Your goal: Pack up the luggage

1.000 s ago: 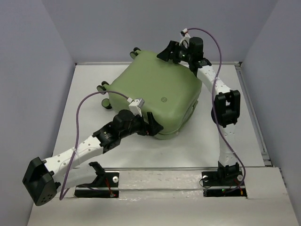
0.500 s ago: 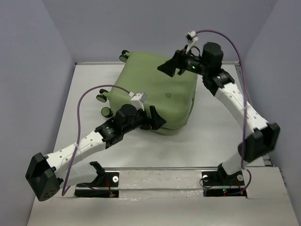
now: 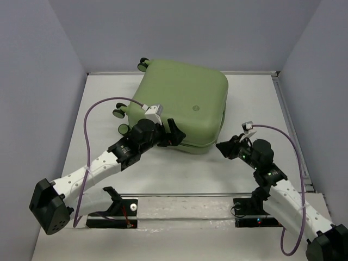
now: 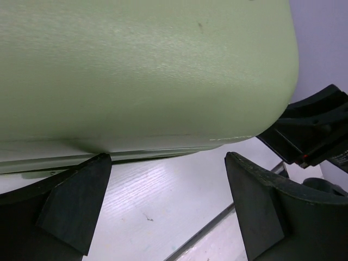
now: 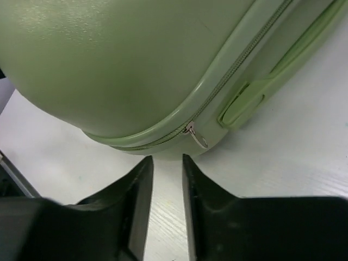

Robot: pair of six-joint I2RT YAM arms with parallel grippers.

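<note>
The luggage point(image 3: 179, 100) is a pale sage-green hard-shell case lying flat and closed on the table, wheels point(image 3: 118, 113) to the left. My left gripper point(image 3: 174, 134) stands open at its near-left edge, well above the table; in the left wrist view the luggage shell point(image 4: 141, 70) fills the top and nothing is between the left gripper point(image 4: 166, 157) fingers. My right gripper point(image 3: 222, 148) is just off the near-right corner, apart from it. In the right wrist view the right gripper point(image 5: 167, 159) shows only a narrow empty gap, pointing at the zipper pull point(image 5: 197, 136).
A moulded side handle point(image 5: 242, 103) sits right of the zipper pull. Grey walls close in the table on three sides. A raised rail point(image 3: 217, 194) runs along the near edge by both arm bases. The right arm point(image 4: 310, 136) shows at the edge of the left wrist view.
My right arm swung from the luggage's far top side down to its near-right corner, and its jaws closed most of the way. The luggage shifted slightly. The left gripper stayed open.
</note>
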